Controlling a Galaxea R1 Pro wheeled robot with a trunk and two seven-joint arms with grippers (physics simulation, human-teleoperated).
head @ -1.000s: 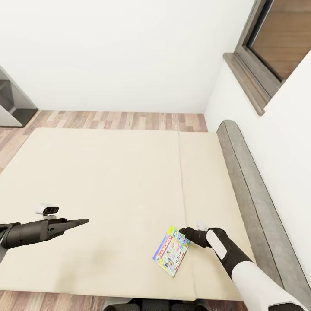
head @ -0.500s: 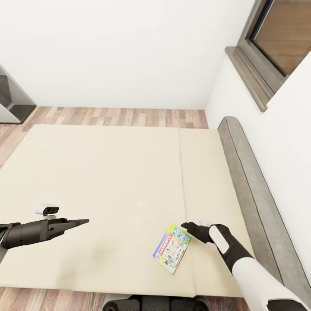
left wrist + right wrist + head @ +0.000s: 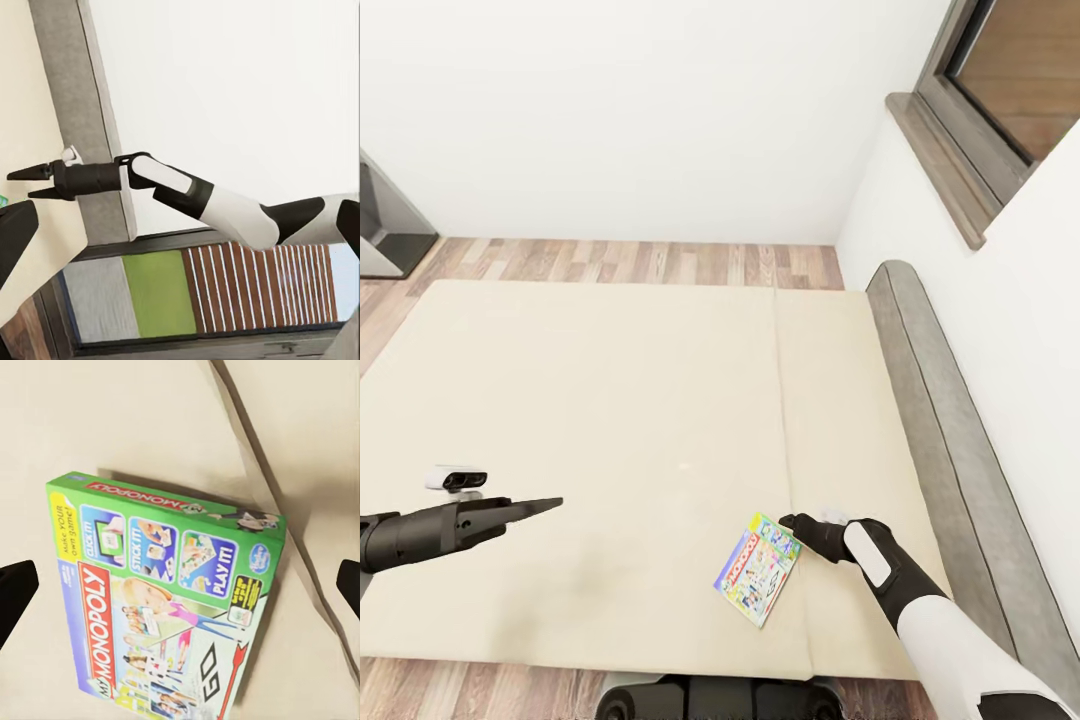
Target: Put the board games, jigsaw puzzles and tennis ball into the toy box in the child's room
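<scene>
Just beside the board game (image 3: 757, 569), right gripper (image 3: 788, 524) fingers gape over open bed (image 3: 610, 400).

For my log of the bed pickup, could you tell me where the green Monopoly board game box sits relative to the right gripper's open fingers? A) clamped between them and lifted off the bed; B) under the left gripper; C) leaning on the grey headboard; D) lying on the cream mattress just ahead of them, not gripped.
D: the green Monopoly board game box lies on the cream mattress, right gripper spread beside it.
</scene>
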